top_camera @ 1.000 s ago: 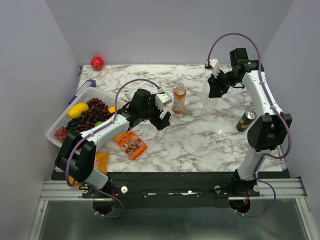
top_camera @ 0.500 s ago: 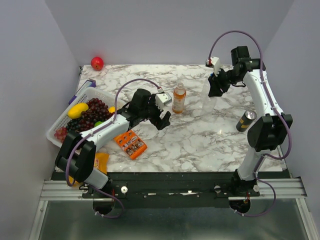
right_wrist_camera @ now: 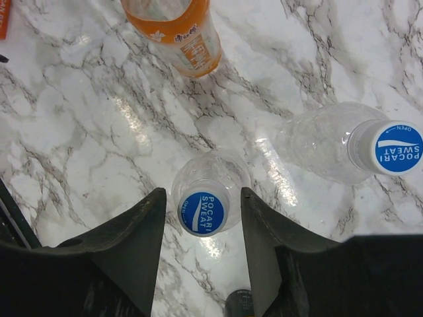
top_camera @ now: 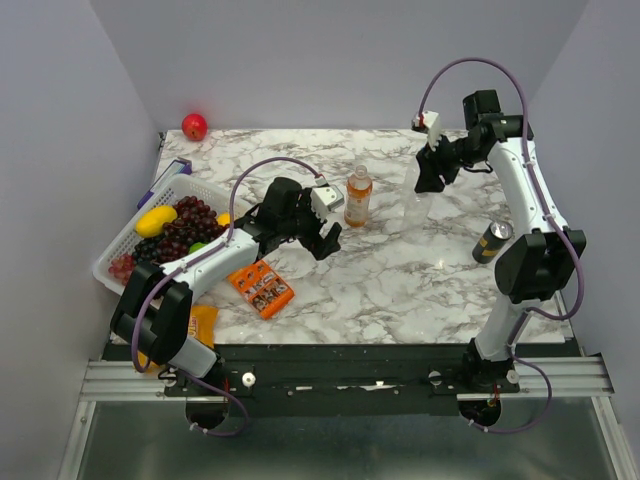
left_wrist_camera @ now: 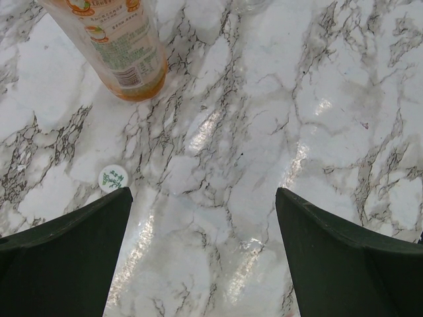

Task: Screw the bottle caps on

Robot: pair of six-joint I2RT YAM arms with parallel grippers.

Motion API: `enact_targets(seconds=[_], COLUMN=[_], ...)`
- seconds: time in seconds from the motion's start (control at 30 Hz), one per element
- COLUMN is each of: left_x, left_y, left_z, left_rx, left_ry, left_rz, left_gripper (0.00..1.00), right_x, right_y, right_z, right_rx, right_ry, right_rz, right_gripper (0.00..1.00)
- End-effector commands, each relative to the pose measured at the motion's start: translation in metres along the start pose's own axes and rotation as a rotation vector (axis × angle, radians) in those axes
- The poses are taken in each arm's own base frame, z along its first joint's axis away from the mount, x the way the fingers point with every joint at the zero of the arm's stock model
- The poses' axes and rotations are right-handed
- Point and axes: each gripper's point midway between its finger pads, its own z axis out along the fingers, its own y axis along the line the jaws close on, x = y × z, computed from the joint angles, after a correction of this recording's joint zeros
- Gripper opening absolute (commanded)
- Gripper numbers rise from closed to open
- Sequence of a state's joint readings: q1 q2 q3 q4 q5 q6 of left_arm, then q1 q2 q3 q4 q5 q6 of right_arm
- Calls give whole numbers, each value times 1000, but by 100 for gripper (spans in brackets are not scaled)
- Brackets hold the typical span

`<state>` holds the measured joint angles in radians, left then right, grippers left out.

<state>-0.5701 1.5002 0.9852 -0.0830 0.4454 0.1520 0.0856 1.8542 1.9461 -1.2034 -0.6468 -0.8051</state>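
**two blue caps on, one white cap to go**

the right gripper (top_camera: 430, 178) has moved a tiny bit up in the last second. the left gripper (top_camera: 322, 241) has stayed where it was. i think the right arm is not done with its bottle yet.

the right gripper's fingers (right_wrist_camera: 132, 244) are about half open and hold nothing. a clear bottle (right_wrist_camera: 218, 168) stands right under them, in the gap between the two fingers. its blue cap (right_wrist_camera: 203, 212) sits on top, and the fingers do not seem to touch it. a second clear bottle (right_wrist_camera: 317, 142) stands just to the right, and it wears a blue cap too. i cannot tell if the caps are tight.

the left gripper's fingers (left_wrist_camera: 59, 264) are spread wide, with nothing in them. the whitish cap (left_wrist_camera: 114, 178) lies flat on the marble table (top_camera: 400, 280), right at the tip of one finger, outside the gap. the orange bottle (left_wrist_camera: 125, 46) stands close to that cap but does not touch it. i think this bottle is the one that needs a cap, so the job is not done yet.
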Motion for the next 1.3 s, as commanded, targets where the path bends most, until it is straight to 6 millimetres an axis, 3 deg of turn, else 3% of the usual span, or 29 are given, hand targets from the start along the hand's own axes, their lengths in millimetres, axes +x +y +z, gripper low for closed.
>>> enact_targets(seconds=[0.0, 0.07, 0.2, 0.33, 0.47, 0.67, 0.7, 0.77, 0.9, 1.03, 1.1, 1.17, 1.23, 1.27], left_x=[-4, -4, -5, -7, -10, -6, -5, -6, -7, -17, -23, -26, -27, -29], left_y=[5, 6, 7, 18, 31, 49, 50, 53, 55, 52, 51, 51, 50, 47], left_z=[2, 2, 0, -4, -12, -32, -35, -42, -51, -55, -55, -53, -50, -49], left_rx=[-11, -13, -24, -69, -114, -163, -166, -177, -182, -168, -163, -155, -142, -125], left_ry=[-14, -14, -16, -20, -24, -16, -13, -15, -13, -48, -70, -81, -87, -95], left_rz=[11, 13, 10, 3, -22, -46, -38, -34, -22, 6, 15, 2, -5, -4], left_gripper=[99, 99, 99, 99, 99, 99, 99, 99, 99, 99, 99, 99, 99, 99], right_x=[-17, -19, -46, -71, -97, -128, -127, -139, -140, -126, -116, -113, -113, -119], right_y=[12, 16, 35, 36, 23, 33, 30, 28, 14, 12, 15, 18, 20, 23], right_z=[-9, -10, -21, -13, 15, 54, 66, 71, 93, 109, 116, 115, 113, 109], right_rx=[-53, -68, -119, -67, 54, 53, 46, 56, 88, 82, 74, 72, 71, 67], right_ry=[-62, -75, -177, -247, -309, -368, -357, -372, -345, -305, -283, -279, -282, -297], right_rz=[-27, -27, -88, -112, -199, -257, -238, -219, -180, -163, -160, -164, -164, -158], right_gripper=[57, 57, 61, 75, 76, 78, 78, 78, 78, 78, 76, 68, 49, 35])
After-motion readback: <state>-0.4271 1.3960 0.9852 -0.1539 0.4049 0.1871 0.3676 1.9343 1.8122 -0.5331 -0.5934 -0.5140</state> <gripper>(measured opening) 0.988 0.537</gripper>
